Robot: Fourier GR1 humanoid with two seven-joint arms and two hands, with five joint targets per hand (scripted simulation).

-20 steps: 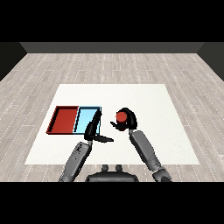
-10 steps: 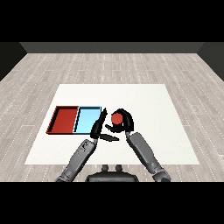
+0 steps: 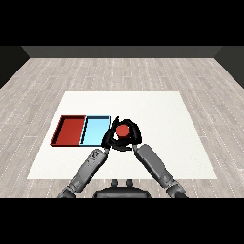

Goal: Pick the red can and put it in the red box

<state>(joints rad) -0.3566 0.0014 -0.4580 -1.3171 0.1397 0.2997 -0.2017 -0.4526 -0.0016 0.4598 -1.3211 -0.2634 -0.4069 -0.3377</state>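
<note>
The red can (image 3: 123, 130) showed mostly as its round red top, a plain disc of solid colour, with little of its side visible because my fingers covered it. It sat just to the right of the light blue tray (image 3: 95, 129), close to that tray's right edge and well apart from the red tray (image 3: 71, 129), which lay on the far side of the blue one. I could not tell whether the can stood on the white table (image 3: 157, 114) or was lifted off it.

My right hand (image 3: 131, 137) was curled round the can, black fingers arching over its far side and thumb closing from the near side, so the red top peeped out of a dark ring. My right forearm ran up from the lower right corner, angled inward toward the middle.

My left hand (image 3: 108, 137) lay just beside the can at the blue tray's near right corner, its fingers straight and pointing up and away, not wrapped on anything. Its forearm rose from the lower left.
</note>
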